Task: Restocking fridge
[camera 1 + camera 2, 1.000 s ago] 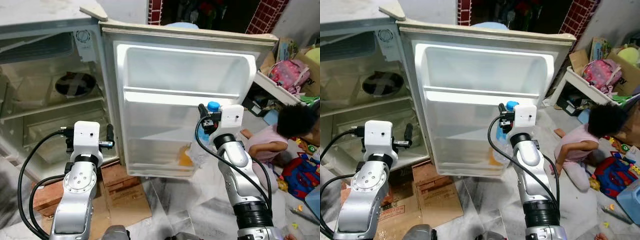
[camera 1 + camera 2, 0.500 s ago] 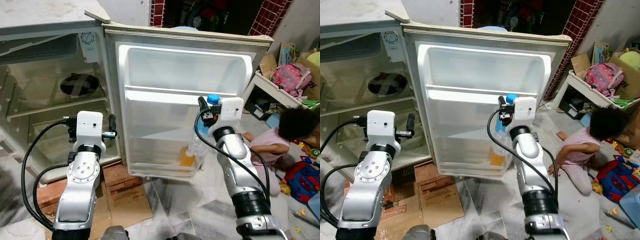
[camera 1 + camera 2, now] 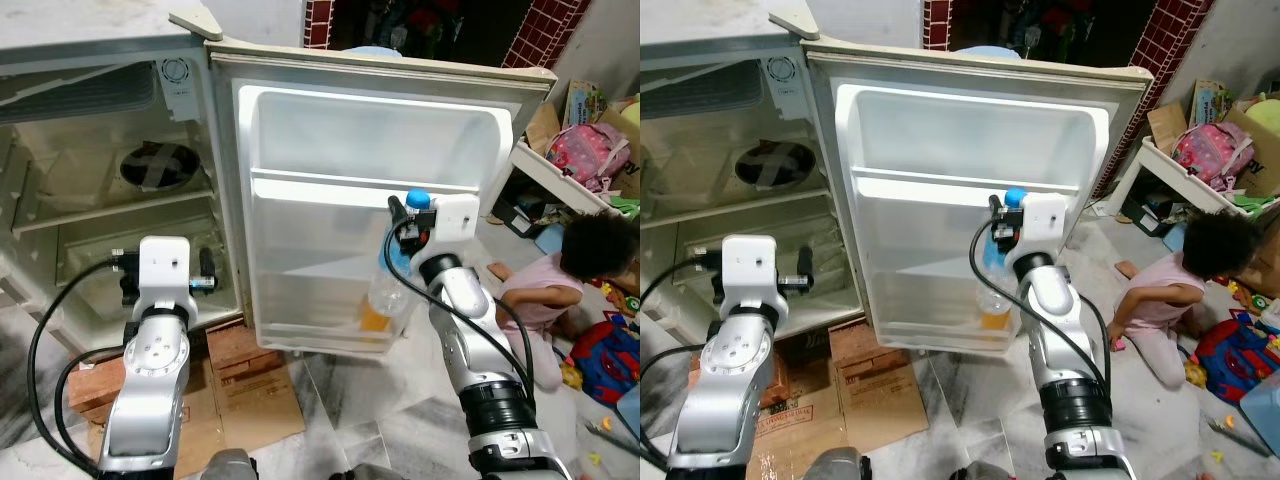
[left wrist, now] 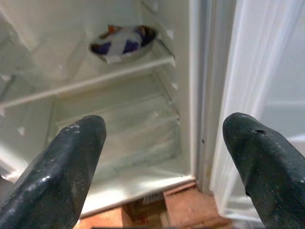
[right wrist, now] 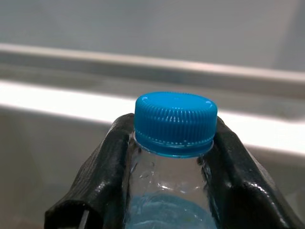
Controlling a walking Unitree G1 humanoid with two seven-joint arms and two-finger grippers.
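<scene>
1. Right gripper (image 5: 174, 143): fingers clamped on the neck of a clear bottle (image 3: 388, 290), just under its blue cap (image 5: 175, 121).
2. Bottle hangs upright at the lower shelf of the fridge door (image 3: 370, 130); something orange sits near its base (whether the base touches the shelf, cannot tell).
3. Left gripper (image 4: 162, 157): fingers spread wide apart, nothing between them, pointing into the open fridge (image 3: 90, 220).
4. Inside the fridge, a dish (image 4: 123, 42) rests on a shelf.
5. Flattened cardboard (image 3: 245, 385) lies on the floor below the door.
6. A person (image 3: 575, 290) sits on the floor to the right, among toys.
</scene>
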